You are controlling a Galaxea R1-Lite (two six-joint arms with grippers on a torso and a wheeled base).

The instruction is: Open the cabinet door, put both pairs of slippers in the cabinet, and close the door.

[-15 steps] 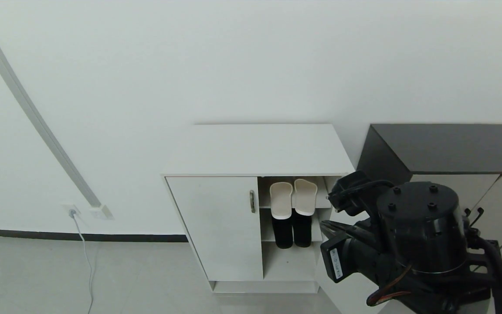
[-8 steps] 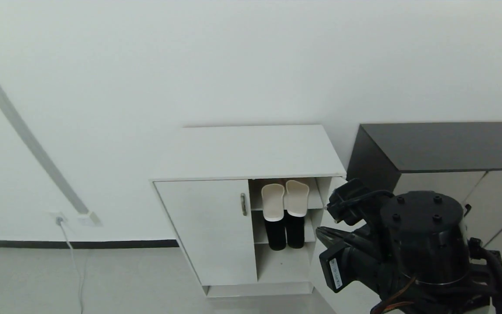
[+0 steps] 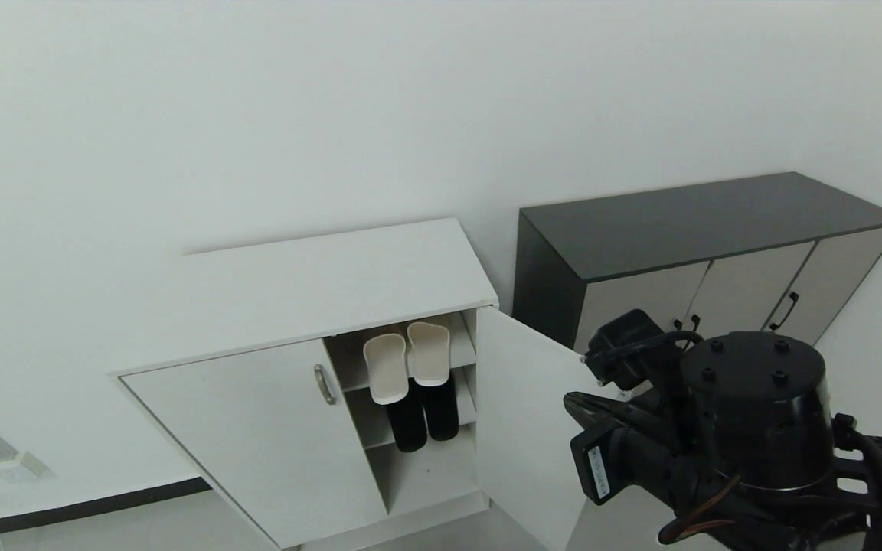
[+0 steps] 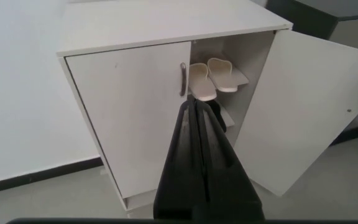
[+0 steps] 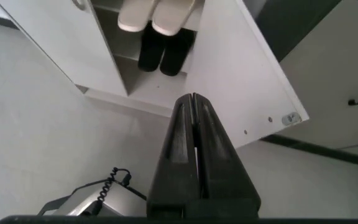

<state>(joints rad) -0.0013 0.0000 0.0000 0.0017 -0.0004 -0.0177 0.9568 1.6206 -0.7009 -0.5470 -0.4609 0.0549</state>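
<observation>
White wall (image 3: 334, 115); open cabinet (image 3: 318, 283) holds cream slippers (image 3: 406, 360), black slippers (image 3: 426, 417); left tool (image 4: 193, 104), right tool (image 5: 194, 99) clenched.

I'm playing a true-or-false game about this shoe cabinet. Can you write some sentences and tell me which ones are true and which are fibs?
1. The white cabinet has its right door open. True.
2. The white slippers lie on the floor. False: they sit inside the cabinet, just above the black slippers.
3. The left pincer holds a slipper. False: it is shut with nothing in it.
4. A dark cabinet stands beside the white one. True.
</observation>
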